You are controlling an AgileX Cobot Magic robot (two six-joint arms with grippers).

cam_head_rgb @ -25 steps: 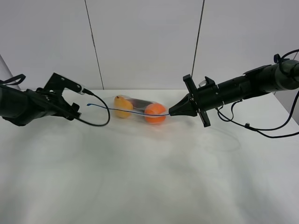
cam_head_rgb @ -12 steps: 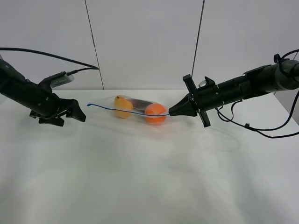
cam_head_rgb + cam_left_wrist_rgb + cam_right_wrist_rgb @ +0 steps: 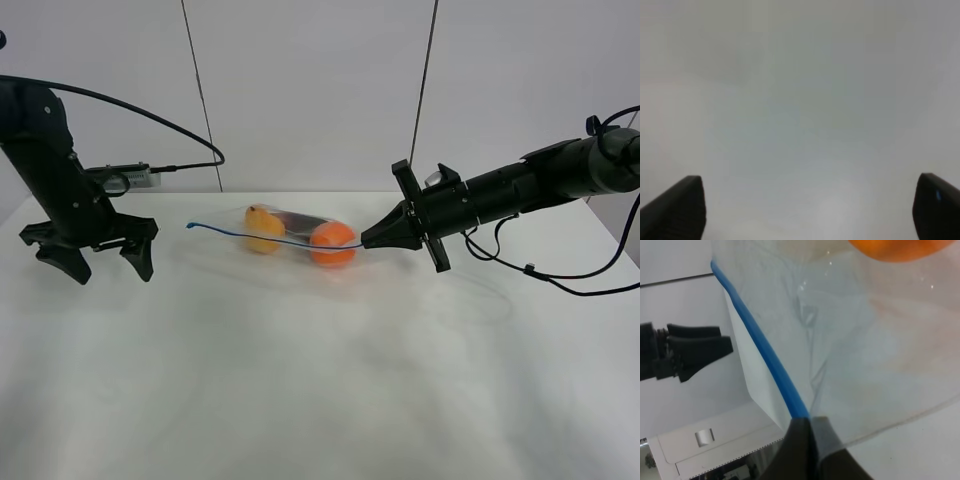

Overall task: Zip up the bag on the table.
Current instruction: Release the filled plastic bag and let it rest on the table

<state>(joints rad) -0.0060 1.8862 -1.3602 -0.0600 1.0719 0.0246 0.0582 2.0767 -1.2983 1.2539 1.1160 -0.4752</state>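
The clear bag (image 3: pixel 292 238) lies on the white table (image 3: pixel 320 380) at the back middle, with two orange fruits (image 3: pixel 332 241) inside. Its thin blue zip strip (image 3: pixel 250 238) runs from a free left end to my right gripper (image 3: pixel 366 241), which is shut on the strip's right end. In the right wrist view the shut fingertips (image 3: pixel 805 450) pinch the blue strip (image 3: pixel 760 347), with a fruit (image 3: pixel 900 247) beyond. My left gripper (image 3: pixel 98 262) is open and empty, pointing down at the table, left of the strip's end and apart from it. The left wrist view shows its spread fingertips (image 3: pixel 685 210) over bare table.
A black cable (image 3: pixel 545 275) from the right arm lies on the table at the right. The left arm's cable (image 3: pixel 150 110) arcs above it. A grey panelled wall (image 3: pixel 310 90) stands behind the table's back edge.
My left gripper has drawn back to the left, away from the strip's free end, and has turned to point down at the table. The right gripper and bag have not moved.
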